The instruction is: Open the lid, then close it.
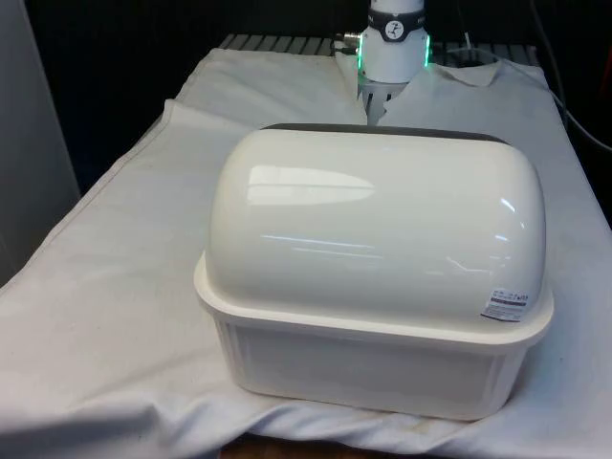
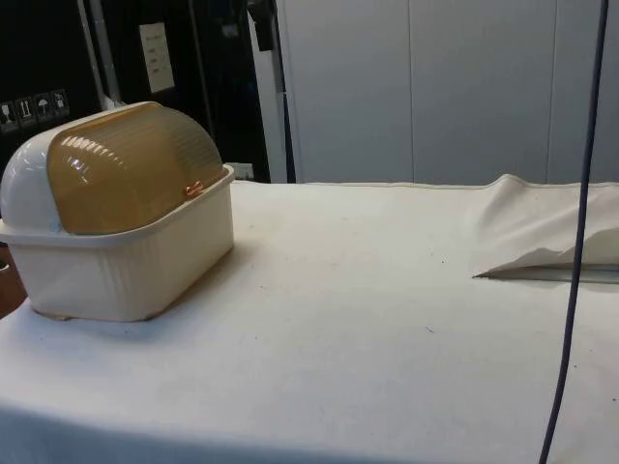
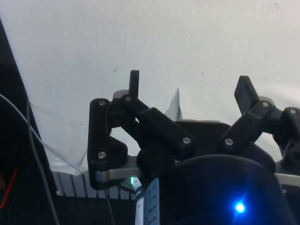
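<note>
Amber plastic, the bread box's [image 2: 116,222] lid [image 2: 131,169] looks light, slippery; its small handle [image 2: 193,189] offers purchase. The gripper [image 3: 190,89] is spread wide.

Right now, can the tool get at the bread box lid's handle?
Probably yes. The lid is shut, its small handle exposed at the rim facing bare cloth, and the tool is open over cloth, nothing between.

The bread box [image 1: 373,287] sits on the white cloth, a cream ribbed tub with a rounded white back turned to the front view. Its translucent amber roll-top lid [image 2: 131,169] is shut, its small copper handle [image 2: 193,189] resting at the tub's rim.
</note>
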Action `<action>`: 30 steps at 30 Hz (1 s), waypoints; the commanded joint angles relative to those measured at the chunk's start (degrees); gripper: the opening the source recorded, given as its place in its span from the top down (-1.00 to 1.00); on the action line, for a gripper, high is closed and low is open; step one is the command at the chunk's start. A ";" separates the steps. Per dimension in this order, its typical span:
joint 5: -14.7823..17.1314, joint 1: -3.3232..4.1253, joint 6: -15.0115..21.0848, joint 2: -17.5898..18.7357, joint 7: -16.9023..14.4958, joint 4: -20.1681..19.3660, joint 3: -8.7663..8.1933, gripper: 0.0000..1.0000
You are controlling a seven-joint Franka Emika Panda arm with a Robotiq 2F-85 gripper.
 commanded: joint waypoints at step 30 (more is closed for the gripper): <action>-0.52 0.06 0.63 -2.52 -0.34 -2.81 0.11 1.00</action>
